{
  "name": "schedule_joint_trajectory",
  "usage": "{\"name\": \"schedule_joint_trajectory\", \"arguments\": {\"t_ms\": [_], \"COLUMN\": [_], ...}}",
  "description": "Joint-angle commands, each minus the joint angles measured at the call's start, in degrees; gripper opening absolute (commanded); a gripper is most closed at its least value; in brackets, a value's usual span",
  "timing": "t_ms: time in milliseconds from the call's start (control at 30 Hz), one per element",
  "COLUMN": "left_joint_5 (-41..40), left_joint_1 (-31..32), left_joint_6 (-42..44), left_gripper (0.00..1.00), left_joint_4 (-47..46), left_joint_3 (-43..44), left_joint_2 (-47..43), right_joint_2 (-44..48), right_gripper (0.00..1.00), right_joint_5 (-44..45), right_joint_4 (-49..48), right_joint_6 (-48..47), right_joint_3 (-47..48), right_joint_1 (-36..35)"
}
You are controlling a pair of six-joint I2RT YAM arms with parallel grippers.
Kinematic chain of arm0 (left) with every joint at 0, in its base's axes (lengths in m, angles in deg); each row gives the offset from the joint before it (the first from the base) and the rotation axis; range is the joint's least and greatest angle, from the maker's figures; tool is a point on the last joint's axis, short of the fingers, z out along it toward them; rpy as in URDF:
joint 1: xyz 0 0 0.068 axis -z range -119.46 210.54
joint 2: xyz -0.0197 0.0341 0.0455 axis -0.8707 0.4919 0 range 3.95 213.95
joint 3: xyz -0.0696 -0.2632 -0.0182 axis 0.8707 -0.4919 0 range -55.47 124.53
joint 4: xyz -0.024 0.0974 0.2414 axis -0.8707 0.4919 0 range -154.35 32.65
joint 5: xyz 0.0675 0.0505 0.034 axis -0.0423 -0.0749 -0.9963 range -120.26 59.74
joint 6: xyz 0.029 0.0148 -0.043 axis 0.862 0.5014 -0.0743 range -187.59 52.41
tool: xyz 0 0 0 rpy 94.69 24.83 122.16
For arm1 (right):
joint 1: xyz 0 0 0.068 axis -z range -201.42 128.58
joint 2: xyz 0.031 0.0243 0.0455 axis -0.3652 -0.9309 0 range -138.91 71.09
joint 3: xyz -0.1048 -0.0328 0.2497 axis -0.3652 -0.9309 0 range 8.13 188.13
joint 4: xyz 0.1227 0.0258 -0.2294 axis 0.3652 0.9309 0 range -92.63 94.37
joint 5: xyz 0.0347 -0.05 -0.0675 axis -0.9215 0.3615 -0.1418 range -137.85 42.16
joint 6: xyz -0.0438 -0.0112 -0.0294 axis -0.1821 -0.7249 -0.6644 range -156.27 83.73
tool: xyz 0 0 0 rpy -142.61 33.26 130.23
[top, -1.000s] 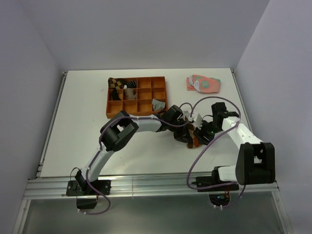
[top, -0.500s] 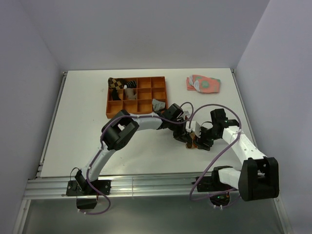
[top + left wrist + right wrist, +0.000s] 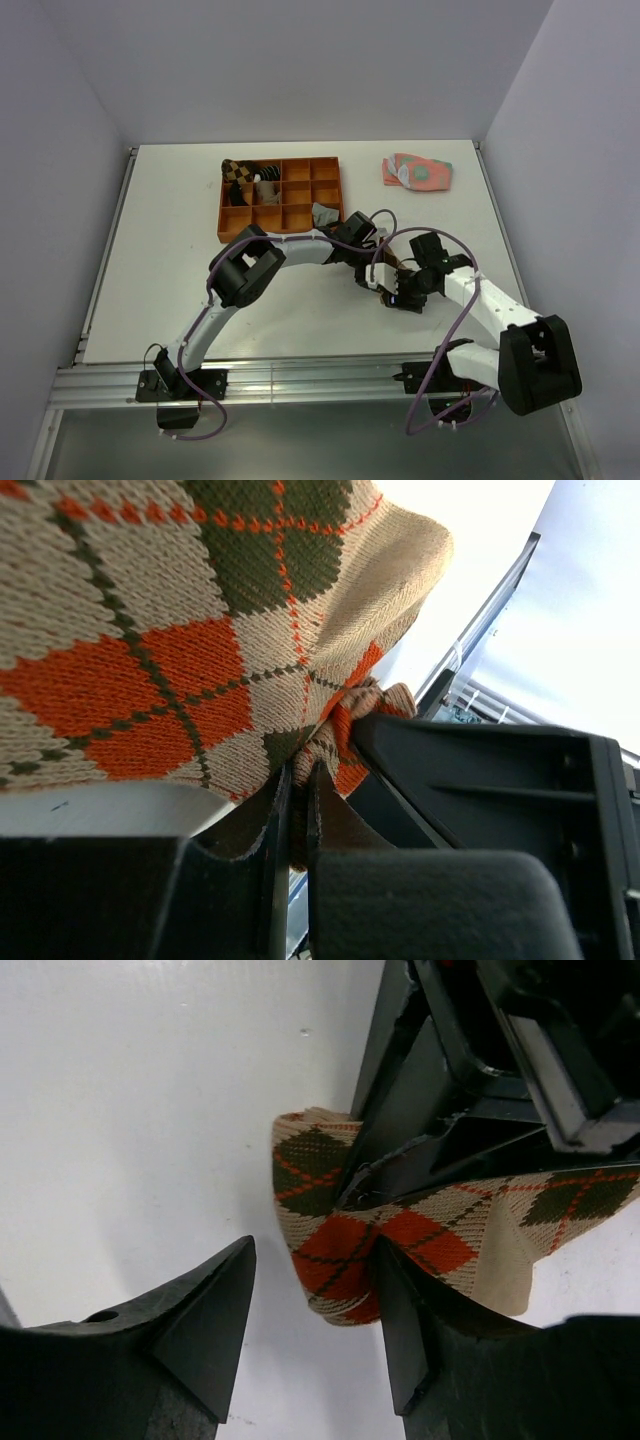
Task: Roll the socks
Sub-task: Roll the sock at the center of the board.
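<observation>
The tan argyle sock (image 3: 150, 650) with orange and olive-green diamonds lies partly folded on the white table (image 3: 180, 260), right of centre (image 3: 385, 272). My left gripper (image 3: 298, 780) is shut on a pinch of its fabric; in the top view it is at the sock's left side (image 3: 371, 266). My right gripper (image 3: 315, 1260) is open, its fingers (image 3: 205, 1330) either side of the sock's folded end (image 3: 330, 1240), the right finger touching it. In the top view it sits just near of the sock (image 3: 393, 291). The plain grey sock (image 3: 325, 213) lies against the tray's right edge.
An orange compartment tray (image 3: 300, 217) stands at the back centre-left, with a bundled argyle sock (image 3: 237, 170) and a grey bundle (image 3: 265, 187) in its left cells. Pink-and-green socks (image 3: 417, 171) lie at the back right. Both arms' cables loop above the sock.
My right gripper has moved left and towards the near edge, closing in on the sock's folded end. My left gripper has stayed shut on the sock, almost still.
</observation>
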Motion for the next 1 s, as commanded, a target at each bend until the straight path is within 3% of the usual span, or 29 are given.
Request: {"name": "schedule_joint_trajectory", "arguments": {"t_ms": [0, 233, 267, 433, 567, 700, 967], "left_joint_5": [-10.19, -8.35, -8.09, -5.89, -5.88, -8.60, -22.03], "left_joint_1": [-0.33, -0.94, -0.94, -1.82, -2.61, -2.79, -2.79], "left_joint_6": [4.72, 3.23, 2.96, -2.21, -8.28, -11.19, -12.51], "left_gripper": [0.01, 0.06, 0.10, 0.22, 0.28, 0.31, 0.32], "left_joint_4": [13.10, 10.64, 10.29, 4.23, -7.96, -14.40, -24.77], "left_joint_3": [-3.25, -4.12, -4.12, -8.15, -14.66, -18.09, -27.23], "left_joint_2": [5.76, 4.01, 3.83, 0.68, -3.72, -6.89, -15.94], "right_joint_2": [-2.29, -4.48, -4.75, -5.98, -9.05, -14.76, -28.38], "right_gripper": [0.58, 0.48, 0.40, 0.22, 0.19, 0.18, 0.17], "right_joint_5": [2.37, 5.19, 5.11, 4.23, -1.55, -4.73, -6.85], "right_joint_4": [-2.99, -6.77, -6.77, -5.72, -0.28, 6.82, 18.00], "right_joint_6": [1.57, 2.89, 3.07, 3.60, 1.41, -0.70, -3.25], "right_joint_3": [-0.87, -2.45, -2.37, -1.23, 2.72, 7.20, 18.01], "right_joint_1": [-0.83, -0.83, -0.66, 1.27, 6.54, 10.15, 14.80]}}
